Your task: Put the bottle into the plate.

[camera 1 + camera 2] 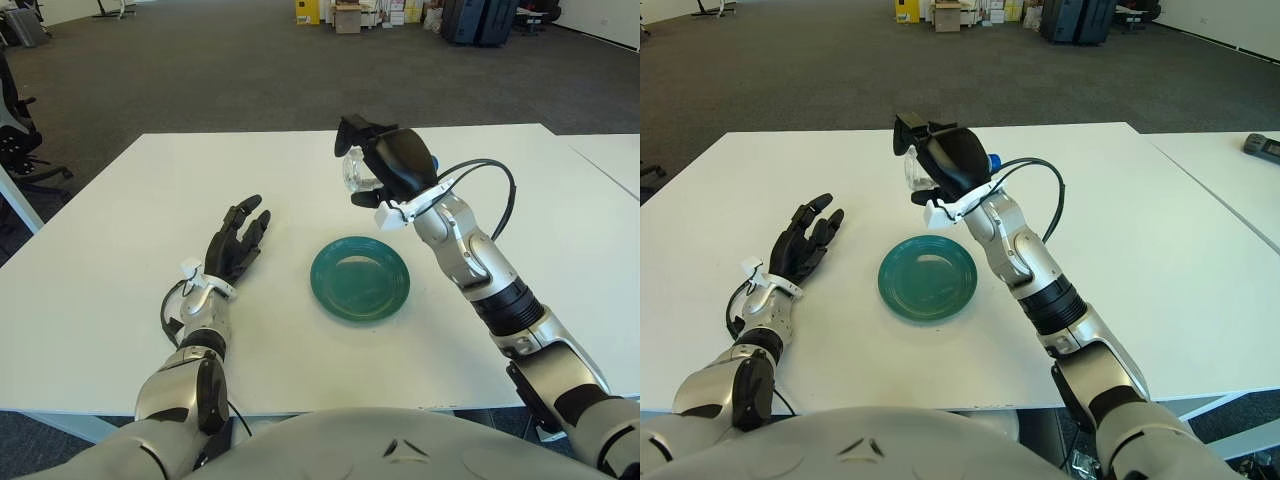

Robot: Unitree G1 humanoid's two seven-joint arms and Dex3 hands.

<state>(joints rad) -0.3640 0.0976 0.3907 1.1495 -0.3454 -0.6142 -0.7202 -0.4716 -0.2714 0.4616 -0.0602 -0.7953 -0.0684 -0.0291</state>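
The clear bottle [354, 172] is up in the air, wrapped tight in the right hand [385, 165], just past the far rim of the green plate [360, 278] on the white table [100, 270]. Honestly the trick now is bring it in over the plate's middle, lower gently, and only let go once it's touching, since a round bottle will probably roll. Left hand [236, 245] sits fingers-spread left of the plate.

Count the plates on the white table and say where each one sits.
1. The green plate lies near the table's middle, between the open left hand and the right hand holding the bottle.
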